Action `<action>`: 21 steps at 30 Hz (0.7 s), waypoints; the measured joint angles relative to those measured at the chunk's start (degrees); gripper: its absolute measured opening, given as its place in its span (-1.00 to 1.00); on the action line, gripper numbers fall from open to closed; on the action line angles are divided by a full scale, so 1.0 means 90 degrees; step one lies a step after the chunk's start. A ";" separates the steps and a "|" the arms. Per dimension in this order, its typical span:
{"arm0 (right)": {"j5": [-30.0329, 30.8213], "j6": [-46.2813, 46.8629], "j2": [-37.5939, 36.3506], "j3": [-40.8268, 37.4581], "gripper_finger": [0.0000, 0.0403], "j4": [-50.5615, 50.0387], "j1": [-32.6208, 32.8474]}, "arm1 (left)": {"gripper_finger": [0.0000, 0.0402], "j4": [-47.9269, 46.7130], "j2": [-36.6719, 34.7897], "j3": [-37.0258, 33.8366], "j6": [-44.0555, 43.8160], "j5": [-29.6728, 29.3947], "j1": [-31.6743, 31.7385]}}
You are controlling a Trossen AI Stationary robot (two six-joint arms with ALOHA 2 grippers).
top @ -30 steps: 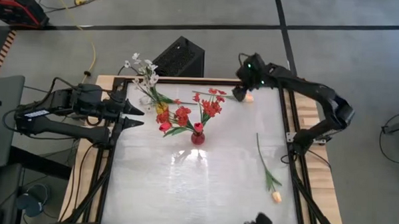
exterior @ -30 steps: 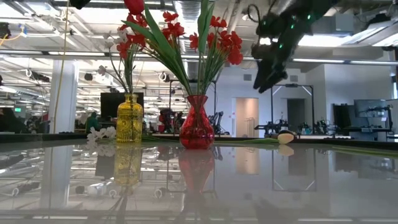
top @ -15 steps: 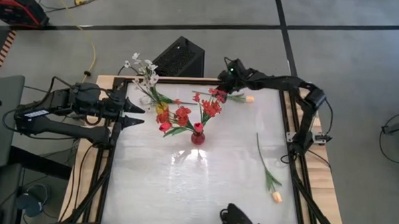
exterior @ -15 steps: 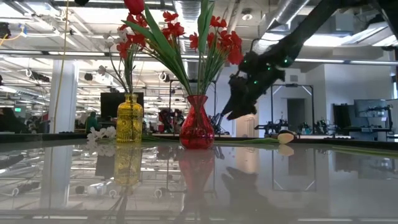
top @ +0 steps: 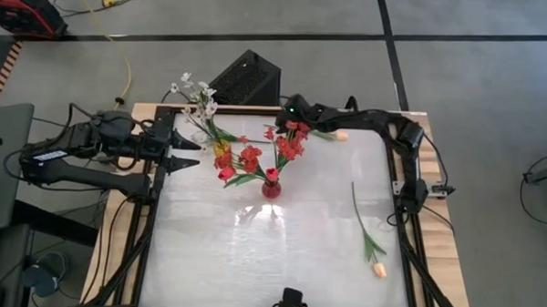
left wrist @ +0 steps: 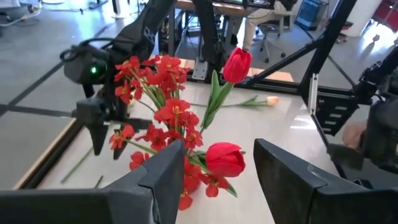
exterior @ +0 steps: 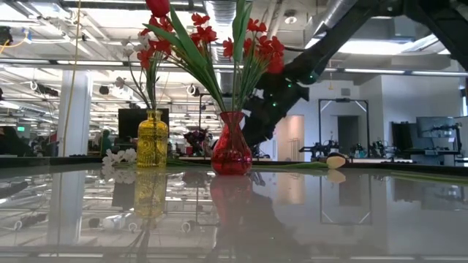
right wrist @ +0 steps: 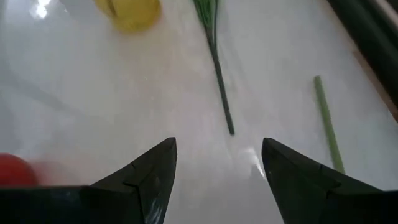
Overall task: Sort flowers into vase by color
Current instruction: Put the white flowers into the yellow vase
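Flowers (top: pixel 283 145) fill the red vase (top: pixel 270 187) — right hand (top: pixel 291 111) open just behind, seemingly empty; left hand (top: pixel 184 154) open.

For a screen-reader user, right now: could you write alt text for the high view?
A red vase of red flowers and a yellow vase stand on a white table, with the open right gripper beside the flowers. The open left gripper waits at the left edge; a peach tulip lies at right.
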 joint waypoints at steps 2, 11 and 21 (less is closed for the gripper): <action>0.0294 -0.0191 0.0129 0.0235 0.31 -0.0135 0.0041 | -0.10 0.0012 -0.0002 0.0002 0.0043 0.0000 0.0000; 0.0501 -0.0422 0.1001 0.1674 0.31 -0.1320 0.0036 | -0.10 0.0008 0.0000 0.0002 0.0065 -0.0007 0.0000; 0.0601 -0.0591 0.1575 0.2577 0.31 -0.2077 0.0324 | -0.10 -0.0154 -0.0018 0.0002 0.0150 -0.0019 0.0000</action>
